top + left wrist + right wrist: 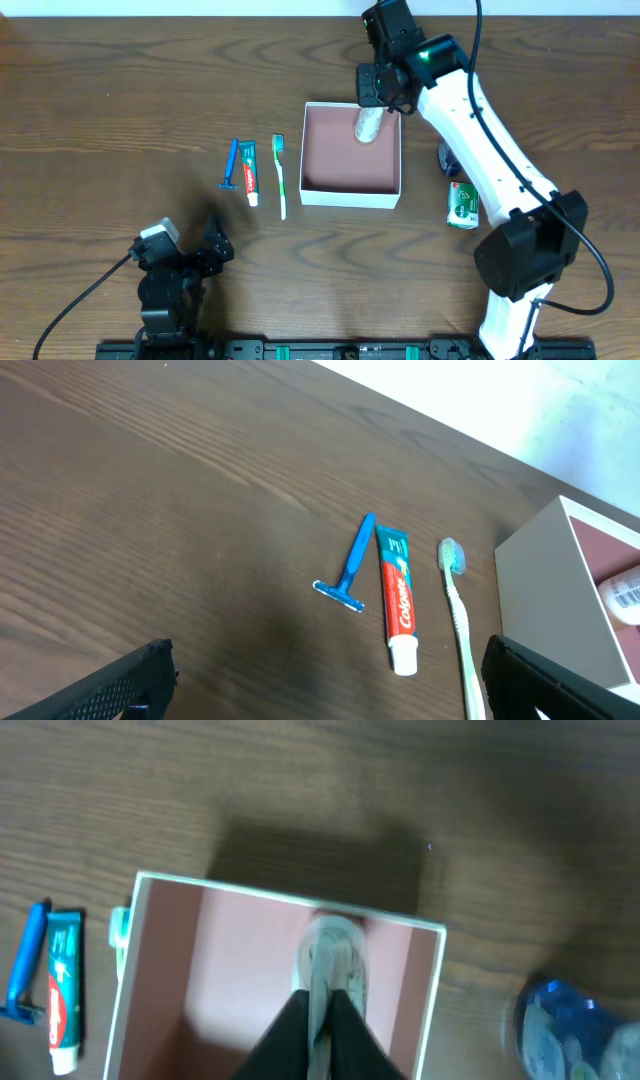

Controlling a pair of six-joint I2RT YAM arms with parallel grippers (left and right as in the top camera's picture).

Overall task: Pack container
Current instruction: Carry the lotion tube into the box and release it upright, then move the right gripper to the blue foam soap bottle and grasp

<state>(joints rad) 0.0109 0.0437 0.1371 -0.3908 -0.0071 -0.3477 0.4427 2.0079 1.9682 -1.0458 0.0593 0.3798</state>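
Observation:
The container (350, 190) is a white box with a pinkish-brown inside, mid-table; it also shows in the right wrist view (170, 970) and in the left wrist view (540, 580). My right gripper (378, 92) (322, 1010) is shut on a pale grey-white tube (367, 125) (335, 955) and holds it over the box's far right corner. A blue razor (232, 165) (350, 565), a toothpaste tube (249, 172) (397, 598) and a green toothbrush (280, 175) (457, 610) lie left of the box. My left gripper (190, 255) (325, 690) is open and empty near the front edge.
A green and white packet (462, 204) lies right of the box. A blue item (447, 158) (565, 1025) lies beside the right arm, partly hidden by it. The table's far edge runs along the top of the overhead view.

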